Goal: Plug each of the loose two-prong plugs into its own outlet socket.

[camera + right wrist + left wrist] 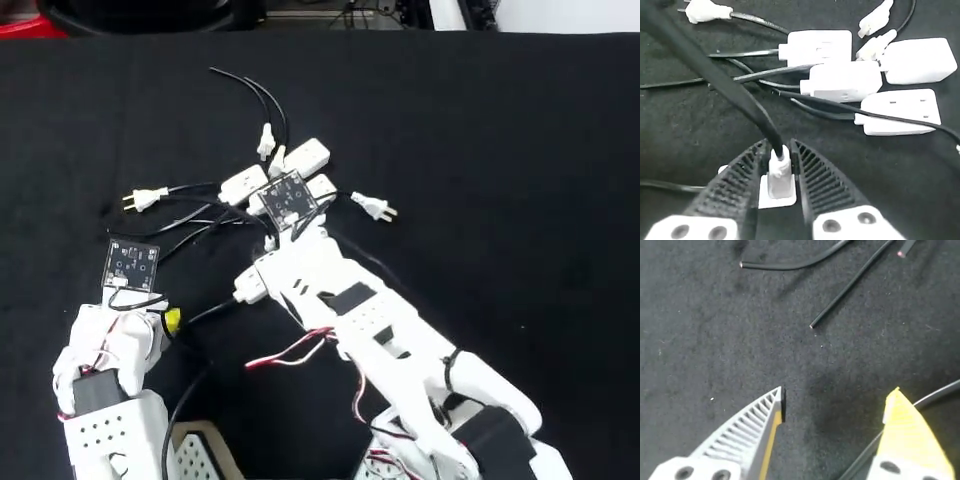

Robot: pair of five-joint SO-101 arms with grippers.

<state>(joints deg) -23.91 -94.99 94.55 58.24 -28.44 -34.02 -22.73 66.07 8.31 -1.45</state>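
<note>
My right gripper [779,145] is shut on a white two-prong plug [779,176] with a black cord. The plug stands upright in a small white socket block [777,199] under the fingers. Beyond it lie several white outlet sockets [842,80] in a cluster [305,156]. Loose white plugs lie around them: one [146,199] to the left, one [376,207] to the right, two [265,141] behind. My left gripper [840,400] is open over bare black cloth at the near left, holding nothing.
Black cords [200,225] cross the black cloth [480,150] between the sockets and the left arm [110,345]. Cut cord ends [812,326] lie ahead of the left gripper, and one cord [940,392] runs beside its yellow finger [902,420].
</note>
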